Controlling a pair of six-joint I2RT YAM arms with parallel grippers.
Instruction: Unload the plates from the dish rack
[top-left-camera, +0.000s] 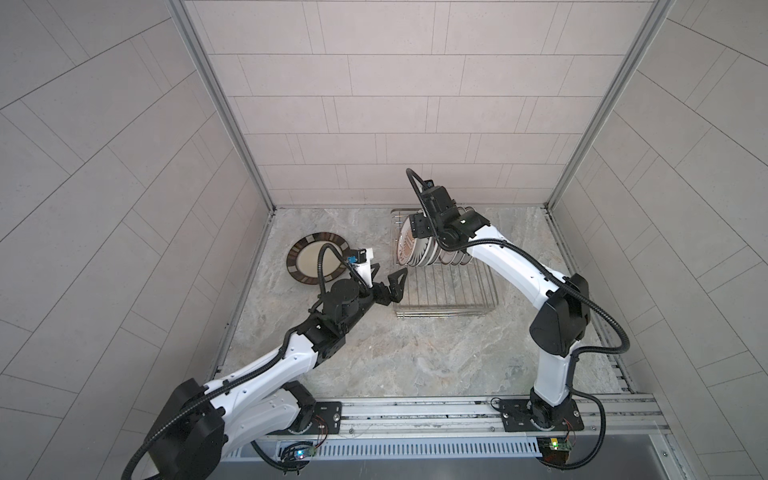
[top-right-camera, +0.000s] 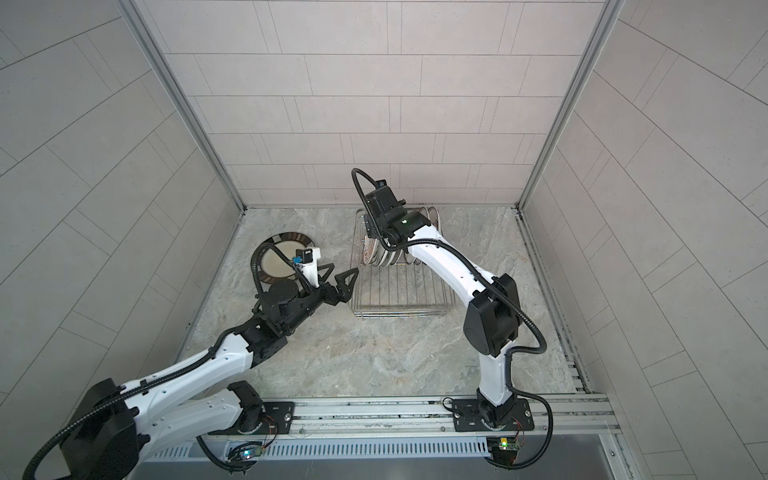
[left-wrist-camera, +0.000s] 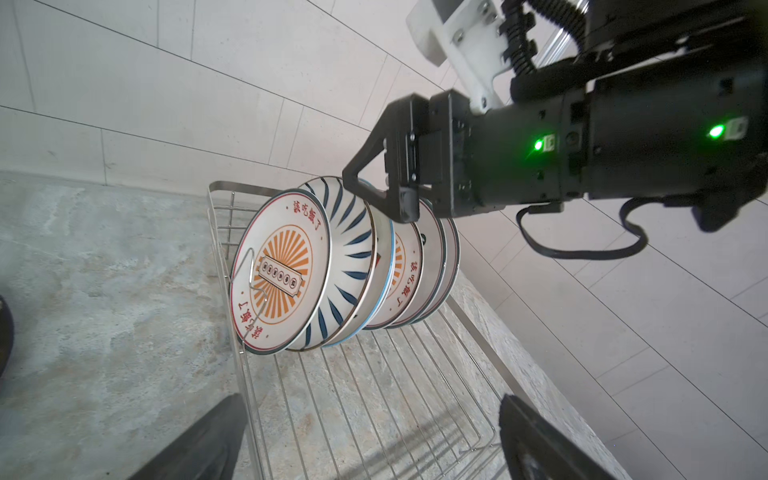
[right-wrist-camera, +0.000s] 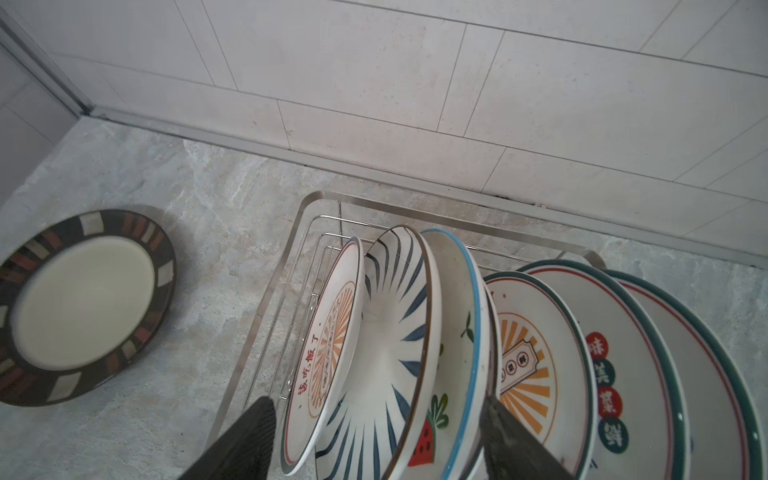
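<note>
The dish rack (top-left-camera: 449, 293) (top-right-camera: 401, 291) stands at the back middle of the table, with several plates upright at its far end. My right gripper (right-wrist-camera: 376, 401) reaches down over them, open. Its fingers straddle three plates: the small orange-sunburst plate (right-wrist-camera: 332, 332), the blue-stroke plate (right-wrist-camera: 395, 332) and the watermelon plate (right-wrist-camera: 457, 332). Behind them stand a second sunburst plate (right-wrist-camera: 528, 357) and a red-character plate (right-wrist-camera: 615, 374). A brown-rimmed beige plate (top-left-camera: 316, 259) (right-wrist-camera: 83, 303) lies flat on the table, left of the rack. My left gripper (top-left-camera: 388, 272) (left-wrist-camera: 370, 399) hovers open and empty at the rack's left side.
The empty near half of the rack shows bare wires (left-wrist-camera: 374, 395). Tiled walls close in the back and both sides, and the rack's far rim (right-wrist-camera: 415, 208) sits near the back wall. Both arm bases sit on a metal rail (top-left-camera: 415, 409) along the front edge.
</note>
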